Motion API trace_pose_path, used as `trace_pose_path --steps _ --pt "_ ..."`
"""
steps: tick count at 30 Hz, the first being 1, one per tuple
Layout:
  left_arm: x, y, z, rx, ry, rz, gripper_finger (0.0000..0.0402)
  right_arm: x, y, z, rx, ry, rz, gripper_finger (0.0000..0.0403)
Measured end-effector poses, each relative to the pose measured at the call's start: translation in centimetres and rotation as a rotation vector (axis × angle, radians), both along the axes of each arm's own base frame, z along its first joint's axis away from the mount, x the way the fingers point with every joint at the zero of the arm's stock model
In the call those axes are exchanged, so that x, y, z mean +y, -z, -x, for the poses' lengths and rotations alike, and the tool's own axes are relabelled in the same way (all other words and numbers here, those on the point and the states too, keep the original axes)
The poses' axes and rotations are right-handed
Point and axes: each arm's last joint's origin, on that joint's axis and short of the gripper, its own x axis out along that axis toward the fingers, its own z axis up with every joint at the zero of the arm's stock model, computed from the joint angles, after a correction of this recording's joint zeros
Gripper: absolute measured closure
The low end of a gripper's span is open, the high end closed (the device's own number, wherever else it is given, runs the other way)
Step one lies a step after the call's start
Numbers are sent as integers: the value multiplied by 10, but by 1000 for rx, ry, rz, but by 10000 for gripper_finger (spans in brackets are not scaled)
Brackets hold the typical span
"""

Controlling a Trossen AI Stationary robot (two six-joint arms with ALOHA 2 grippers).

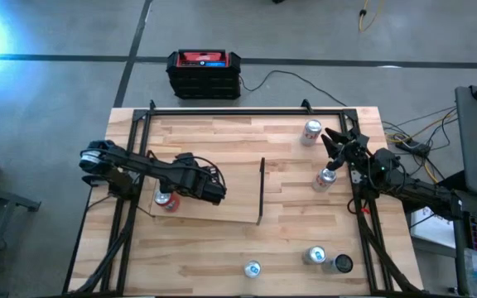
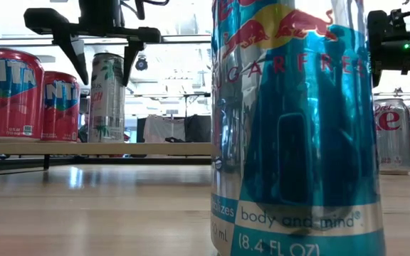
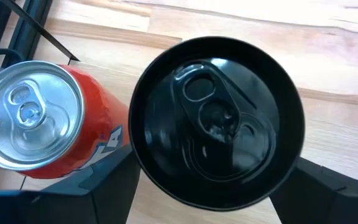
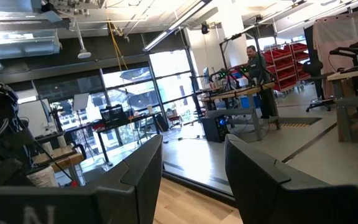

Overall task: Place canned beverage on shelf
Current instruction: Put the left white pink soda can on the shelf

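1. The shelf [image 1: 222, 194] stands raised above the counter [image 1: 222, 248], its black bar [image 1: 262, 190] upright along the short edge that faces the right arm.
2. The left pincer [image 1: 212, 192] hangs over the shelf, between the bar and the far short edge. In the low view its fingers [image 2: 73, 53] stand apart on either side of the top of a slim silver can [image 2: 107, 96]; whether they touch it I cannot tell.
3. In the left wrist view a black can top [image 3: 216, 118] sits between the same fingers, upright on the shelf.
4. A red can [image 1: 166, 199] stands on the shelf just beside the pincer, on the side away from the bar. The low view shows two red cans [image 2: 9, 92] there.
5. The right pincer [image 1: 334, 137] is well off the shelf, beyond the bar, near the counter's right edge; its fingers are part open and hold nothing.
6. Beyond the bar stand more cans: one [image 1: 311, 131] near the right pincer, one [image 1: 327, 177] below it, three [image 1: 315, 255] along the near edge.
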Motion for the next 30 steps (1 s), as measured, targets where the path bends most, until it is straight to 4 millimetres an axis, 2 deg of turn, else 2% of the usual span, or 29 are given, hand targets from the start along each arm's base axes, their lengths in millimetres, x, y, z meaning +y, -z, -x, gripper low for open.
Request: trace_pose_path --steps 10,21,30 --pt "0 0 0 -1 -2 0 113 0 0 0 0 0 0 245" --pt "1 1 0 2 3 -6 188 0 0 0 0 0 0 245" --pt "0 1 0 -7 -16 22 177 0 0 0 0 0 0 245"
